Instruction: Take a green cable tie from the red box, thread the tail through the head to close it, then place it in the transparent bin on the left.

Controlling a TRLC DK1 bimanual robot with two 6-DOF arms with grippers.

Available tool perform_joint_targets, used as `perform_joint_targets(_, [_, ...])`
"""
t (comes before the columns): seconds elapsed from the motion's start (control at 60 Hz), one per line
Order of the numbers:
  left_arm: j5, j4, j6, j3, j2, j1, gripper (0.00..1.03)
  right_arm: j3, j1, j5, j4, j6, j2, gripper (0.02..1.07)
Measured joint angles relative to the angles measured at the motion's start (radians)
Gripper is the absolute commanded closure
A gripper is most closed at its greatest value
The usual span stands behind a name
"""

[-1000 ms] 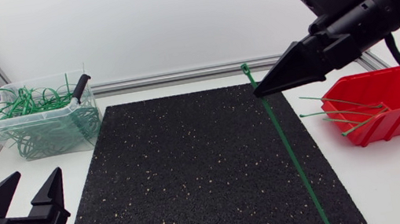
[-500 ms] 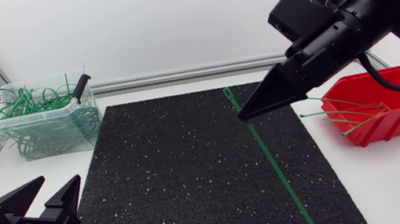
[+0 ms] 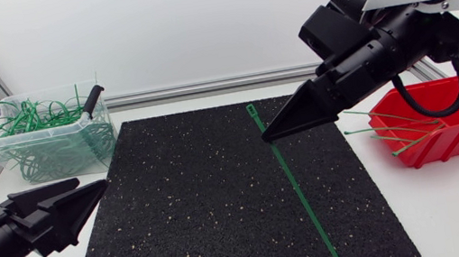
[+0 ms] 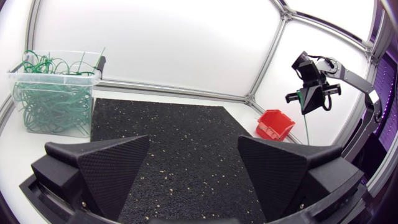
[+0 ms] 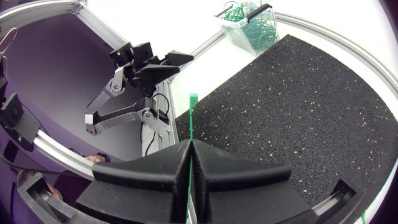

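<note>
Black mat (image 3: pixel 222 202) under both arms. Pick done: right gripper (image 3: pixel 269 134) pinches tie (image 3: pixel 306 208) near head, tail straight, unthreaded, above mat. Left gripper (image 3: pixel 91 187) spread, empty. Left to do: threading, drop into bin (image 3: pixel 50 146). Red box (image 3: pixel 451 118) holds more.

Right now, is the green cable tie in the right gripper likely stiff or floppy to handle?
Probably fairly stiff: the green cable tie stays almost straight on both sides of the right gripper, its short head end not drooping. Likely light, since a fingertip pinch carries it. The long free tail may sway when moved.
</note>
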Motion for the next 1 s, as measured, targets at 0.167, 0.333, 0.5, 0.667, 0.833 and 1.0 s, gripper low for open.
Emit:
perform_joint_targets(0.167, [0.054, 0.0, -0.014, 0.041, 0.051, -0.064, 0.05, -0.005, -0.002, -0.039, 0.022, 0.0, 0.023, 1.01])
perform_joint_targets(0.333, [0.064, 0.025, -0.039, 0.109, 0.13, -0.175, 0.06, -0.007, -0.008, -0.093, 0.048, 0.0, 0.039, 1.01])
perform_joint_targets(0.5, [0.151, 0.075, -0.095, 0.179, 0.249, -0.259, 0.05, -0.031, -0.005, -0.128, 0.087, 0.0, 0.058, 1.01])
perform_joint_targets(0.667, [0.19, 0.162, -0.146, 0.24, 0.386, -0.354, 0.04, -0.055, 0.008, -0.145, 0.109, 0.0, 0.077, 1.01])
perform_joint_targets(0.833, [0.197, 0.225, -0.179, 0.293, 0.486, -0.456, 0.04, -0.057, 0.019, -0.155, 0.12, 0.0, 0.078, 1.01])
perform_joint_targets(1.0, [0.211, 0.257, -0.198, 0.346, 0.579, -0.518, 0.04, -0.06, 0.047, -0.156, 0.165, 0.019, 0.078, 1.01])
